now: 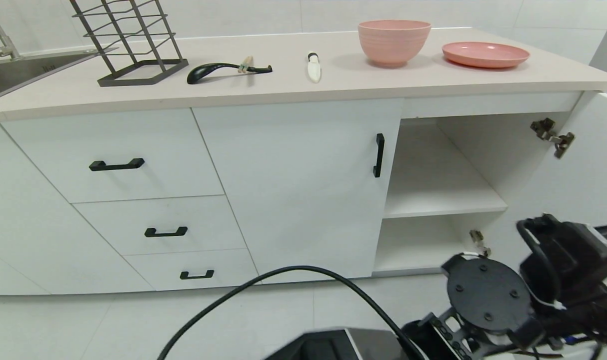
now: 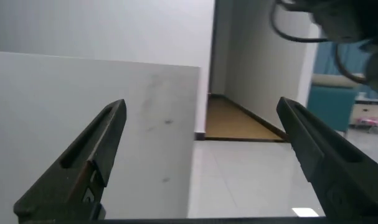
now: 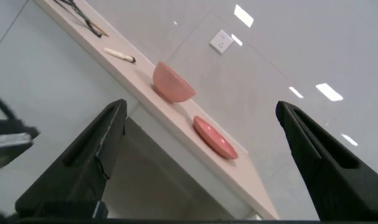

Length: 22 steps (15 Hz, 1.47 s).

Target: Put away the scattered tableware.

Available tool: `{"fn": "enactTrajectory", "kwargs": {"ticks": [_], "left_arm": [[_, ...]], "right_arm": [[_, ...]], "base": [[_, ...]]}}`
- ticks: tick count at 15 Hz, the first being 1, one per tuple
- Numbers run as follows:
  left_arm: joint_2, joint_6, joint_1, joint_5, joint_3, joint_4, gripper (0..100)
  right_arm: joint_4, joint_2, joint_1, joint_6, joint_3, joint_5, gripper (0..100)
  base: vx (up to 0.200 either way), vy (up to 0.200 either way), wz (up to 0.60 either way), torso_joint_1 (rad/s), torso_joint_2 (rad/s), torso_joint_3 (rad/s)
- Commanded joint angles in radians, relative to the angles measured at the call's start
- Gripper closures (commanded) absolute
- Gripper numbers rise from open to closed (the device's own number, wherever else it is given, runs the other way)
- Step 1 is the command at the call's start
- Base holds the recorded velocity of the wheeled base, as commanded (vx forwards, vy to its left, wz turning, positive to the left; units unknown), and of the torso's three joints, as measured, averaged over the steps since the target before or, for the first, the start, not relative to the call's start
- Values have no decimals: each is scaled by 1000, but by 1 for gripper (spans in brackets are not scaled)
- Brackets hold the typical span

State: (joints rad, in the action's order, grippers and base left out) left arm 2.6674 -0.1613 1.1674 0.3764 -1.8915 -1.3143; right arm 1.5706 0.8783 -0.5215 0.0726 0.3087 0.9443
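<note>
Plainly both jaws gape wide; right wrist view catches the pink bowl (image 3: 173, 83), left a white panel (image 2: 83, 81).

We saw a matt pink bowl (image 1: 394, 41) and plate (image 1: 485, 54), seemingly plastic, a glossy black spoon (image 1: 199, 74), a black metal wire rack (image 1: 133, 37), a steel sink (image 1: 23, 70), and a smooth matt surface (image 1: 433, 75) above smooth white cabinet fronts (image 1: 293, 190).

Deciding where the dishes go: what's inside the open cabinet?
A white shelf splits the open cabinet into two compartments; no tableware shows in either. Whatever lies behind the closed door is hidden.
</note>
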Motion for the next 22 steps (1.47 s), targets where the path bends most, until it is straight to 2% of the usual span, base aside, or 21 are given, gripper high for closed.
{"fn": "enactTrajectory", "kwargs": {"ticks": [1,4,7,8,9,10,11,13,14,15,16,17,19,20,21,22], "left_arm": [[-212,-1,-72,-1,278,-79,0],[-397,-1,-167,1,585,-175,0],[-528,2,-296,7,805,-257,0],[-583,3,-328,7,873,-257,0],[-607,5,-338,9,901,-257,0],[-689,5,-362,10,985,-257,0],[-793,22,-385,9,1083,-257,0],[-908,62,-422,7,1181,-257,0],[-1006,77,-439,7,1266,-257,0],[-1095,77,-446,6,1339,-257,0],[-1176,78,-450,3,1413,-257,0],[-1267,78,-468,1,1497,-257,0],[-1405,78,-569,3,1658,-257,0],[-1508,83,-655,9,1752,-257,0],[-1597,88,-732,9,1804,-240,0],[-1689,89,-785,9,1836,-174,0]], "right_arm": [[0,-1,0,1,-5,2,0],[0,2,28,10,-72,31,0],[0,24,156,29,-174,65,0],[0,37,199,29,-209,64,0],[0,45,221,29,-223,65,0],[0,54,282,30,-258,65,0],[0,42,310,32,-289,65,0],[0,4,330,41,-309,71,0],[0,-33,348,42,-309,77,0],[-35,-74,359,44,-309,77,0],[-110,-130,360,42,-309,77,0],[-245,-216,360,41,-309,74,0],[-672,-427,324,6,-306,33,0],[-963,-605,291,-57,-301,-73,0],[-1186,-742,279,-77,-281,-137,0],[-1321,-786,275,-63,-275,-167,0]], "base": [[0,0,0,0,0,0],[0,0,0,0,0,0],[0,0,0,0,0,0],[0,0,0,0,0,0],[0,0,0,0,0,0],[0,0,0,0,0,0],[0,0,0,0,0,0],[0,0,0,0,0,0],[0,0,0,0,0,0],[0,0,0,0,0,0],[0,0,0,0,0,0],[0,0,0,0,0,0],[0,0,0,0,0,0],[0,0,0,0,0,0],[0,0,0,0,0,0],[0,0,0,0,0,0]]}}
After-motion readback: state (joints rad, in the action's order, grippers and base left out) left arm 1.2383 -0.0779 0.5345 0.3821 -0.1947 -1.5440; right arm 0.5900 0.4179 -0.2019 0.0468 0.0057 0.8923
